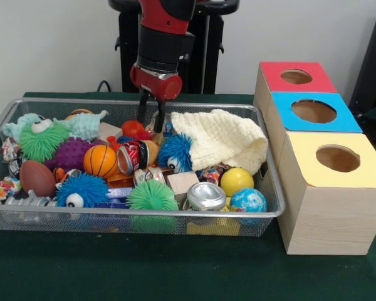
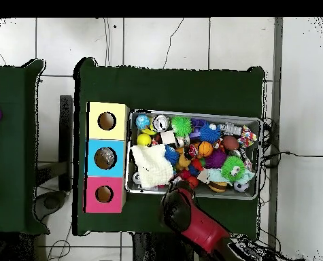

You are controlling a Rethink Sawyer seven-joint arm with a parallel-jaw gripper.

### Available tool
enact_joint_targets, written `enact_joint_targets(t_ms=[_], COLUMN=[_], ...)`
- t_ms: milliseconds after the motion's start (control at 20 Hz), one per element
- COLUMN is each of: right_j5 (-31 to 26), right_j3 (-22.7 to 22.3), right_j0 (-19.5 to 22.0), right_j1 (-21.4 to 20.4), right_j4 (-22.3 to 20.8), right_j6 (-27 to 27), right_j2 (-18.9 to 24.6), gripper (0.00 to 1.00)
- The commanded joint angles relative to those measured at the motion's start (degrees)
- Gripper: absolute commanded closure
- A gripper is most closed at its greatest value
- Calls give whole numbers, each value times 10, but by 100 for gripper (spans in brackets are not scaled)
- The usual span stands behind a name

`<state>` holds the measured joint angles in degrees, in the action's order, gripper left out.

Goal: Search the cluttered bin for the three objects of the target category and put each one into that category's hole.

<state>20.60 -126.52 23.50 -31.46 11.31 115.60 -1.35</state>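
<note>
Over the bin's [image 1: 12, 105] far edge, the gripper [image 1: 151, 116] is hanging slightly open, holding nothing; it should be digging gently under the yellow cloth [image 1: 222, 139].

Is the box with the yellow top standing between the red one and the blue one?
No, in the front view the blue-topped box stands in the middle, with the yellow-topped box at the near end.
</note>
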Motion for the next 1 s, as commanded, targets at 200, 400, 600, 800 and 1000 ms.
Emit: enact_joint_targets(t_ms=[200, 400, 600, 800, 1000], right_j5=[67, 77, 94, 109, 111], right_j3=[11, 19, 33, 44, 45], right_j0=[-28, -34, -42, -44, -46], right_j1=[38, 50, 72, 92, 95], right_j4=[47, 49, 50, 47, 47], right_j6=[196, 205, 215, 221, 224], right_j2=[32, 31, 31, 31, 31], gripper=[0, 0, 0, 0, 0])
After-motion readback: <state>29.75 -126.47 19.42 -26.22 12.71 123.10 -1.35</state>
